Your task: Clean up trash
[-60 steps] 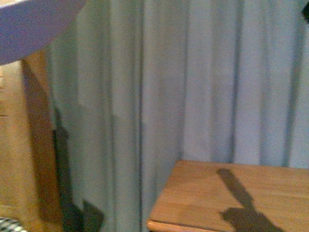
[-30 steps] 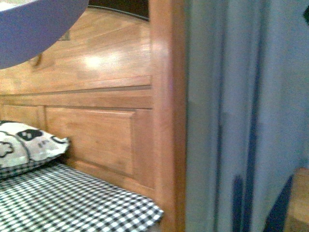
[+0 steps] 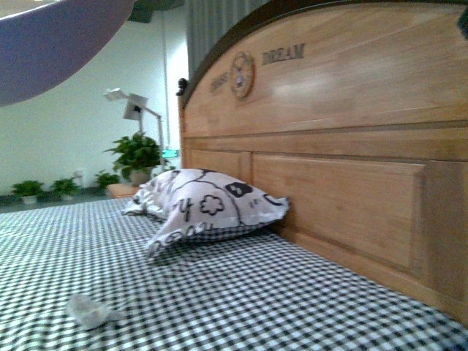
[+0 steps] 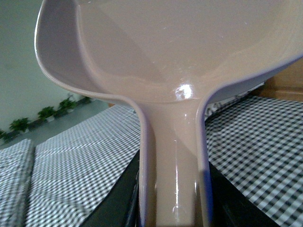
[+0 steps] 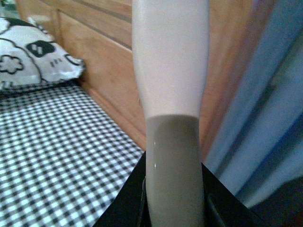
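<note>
The trash (image 3: 91, 311), a small crumpled white scrap, lies on the bed's black-and-white checked sheet (image 3: 292, 300). It is at about 7 o'clock from a patterned pillow (image 3: 208, 208) and well apart from it. The pillow lies just beside a wooden headboard (image 3: 336, 131). The left end effector (image 4: 173, 208) is clamped on the stem of a pale pink dustpan (image 4: 165, 52), whose scoop fills the 10 o'clock corner of the front view. The right end effector (image 5: 173, 208) grips a white-and-grey handle (image 5: 171, 85). Potted plants (image 3: 135, 153) stand beyond the bed at 9 o'clock.
</note>
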